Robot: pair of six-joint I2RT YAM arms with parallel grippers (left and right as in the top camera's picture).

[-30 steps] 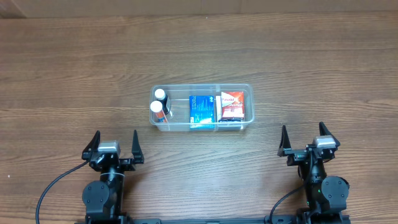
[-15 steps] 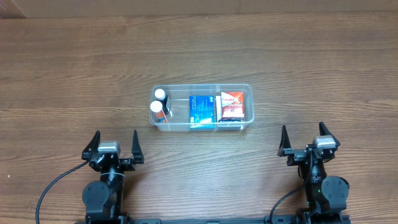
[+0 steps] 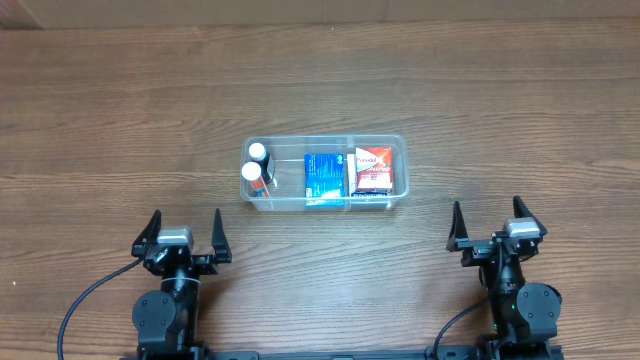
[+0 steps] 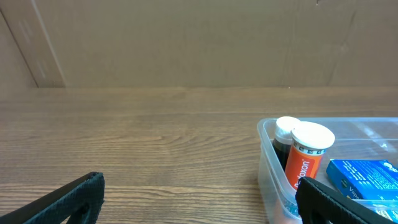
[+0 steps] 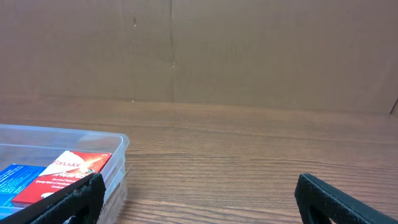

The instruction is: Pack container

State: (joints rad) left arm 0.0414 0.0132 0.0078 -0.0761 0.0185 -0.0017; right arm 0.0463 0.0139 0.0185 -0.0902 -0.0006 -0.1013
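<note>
The clear plastic container [image 3: 400,165] sits at the table's middle. Inside it are an orange bottle [image 3: 252,180] and a dark bottle [image 3: 258,155] at the left, a blue box [image 3: 323,177] in the middle and a red and white box [image 3: 373,170] at the right. My left gripper [image 3: 184,230] is open and empty near the front edge, left of the container. My right gripper [image 3: 490,222] is open and empty at the front right. The left wrist view shows the container [image 4: 268,163] with the orange bottle [image 4: 306,155]. The right wrist view shows the container [image 5: 118,149] and the red box [image 5: 65,171].
A brown cardboard wall [image 4: 186,43] stands behind the wooden table [image 3: 120,120]. Black cables [image 3: 85,300] run from each arm base at the front edge.
</note>
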